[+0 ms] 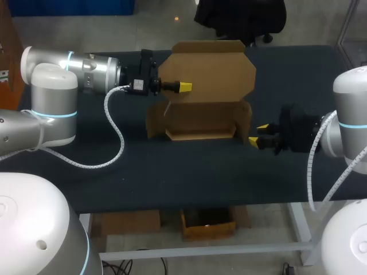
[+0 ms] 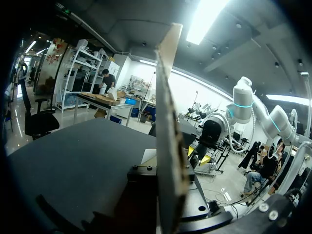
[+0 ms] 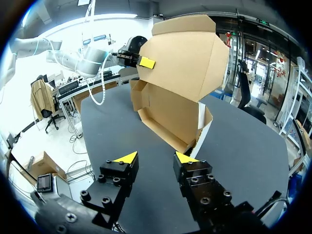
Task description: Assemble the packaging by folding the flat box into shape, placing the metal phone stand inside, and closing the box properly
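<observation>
Two grippers; head view: left gripper (image 1: pixel 184 86) clamps the raised lid (image 1: pixel 215 66) of the box (image 1: pixel 200 120) on the table (image 1: pixel 114 172), right gripper (image 1: pixel 258 133) gapes just beside the box; left wrist view: lid (image 2: pixel 168 146) edge-on in its grip; right wrist view: fingers (image 3: pixel 127 157) apart, box (image 3: pixel 165 112) ahead.

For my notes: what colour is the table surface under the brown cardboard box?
The table surface is plain, almost black; the head view shows it best.
</observation>
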{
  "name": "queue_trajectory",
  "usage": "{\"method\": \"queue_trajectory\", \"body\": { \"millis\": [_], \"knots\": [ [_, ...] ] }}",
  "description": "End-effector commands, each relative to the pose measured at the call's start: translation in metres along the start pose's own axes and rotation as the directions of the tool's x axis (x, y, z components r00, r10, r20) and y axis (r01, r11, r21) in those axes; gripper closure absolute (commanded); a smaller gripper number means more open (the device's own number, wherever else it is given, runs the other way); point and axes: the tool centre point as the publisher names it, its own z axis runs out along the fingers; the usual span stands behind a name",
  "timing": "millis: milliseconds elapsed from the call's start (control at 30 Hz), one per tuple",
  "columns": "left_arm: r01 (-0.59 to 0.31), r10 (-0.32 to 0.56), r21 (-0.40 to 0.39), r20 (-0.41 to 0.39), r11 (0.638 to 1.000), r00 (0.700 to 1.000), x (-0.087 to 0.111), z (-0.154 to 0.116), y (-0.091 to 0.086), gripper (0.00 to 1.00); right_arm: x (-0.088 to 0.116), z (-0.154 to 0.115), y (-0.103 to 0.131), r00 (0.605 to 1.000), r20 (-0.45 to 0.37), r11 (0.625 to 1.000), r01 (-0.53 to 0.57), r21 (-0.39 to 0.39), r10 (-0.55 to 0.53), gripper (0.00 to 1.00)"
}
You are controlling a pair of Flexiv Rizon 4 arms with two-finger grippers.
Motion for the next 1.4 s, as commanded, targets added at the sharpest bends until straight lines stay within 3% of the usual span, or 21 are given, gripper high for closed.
{"method": "queue_trajectory", "body": {
  "millis": [33, 533, 1400],
  "knots": [
    [0.000, 0.000, 0.001, 0.000, 1.000, 1.000, -0.001, 0.001, 0.002, 1.00, 0.006, -0.009, -0.007, 1.000, 0.023, 0.999, -0.012, -0.032, 0.013, 0.55],
    [-0.001, 0.001, 0.001, 0.002, 1.000, 1.000, 0.001, 0.001, 0.003, 1.00, 0.004, -0.036, -0.018, 0.994, 0.089, 0.995, -0.056, -0.080, 0.063, 0.56],
    [-0.074, 0.074, 0.004, -0.014, 0.997, 0.997, 0.011, 0.000, 0.014, 1.00, 0.003, -0.053, -0.016, 0.991, 0.116, 0.993, -0.054, -0.104, 0.066, 0.56]
  ]
}}
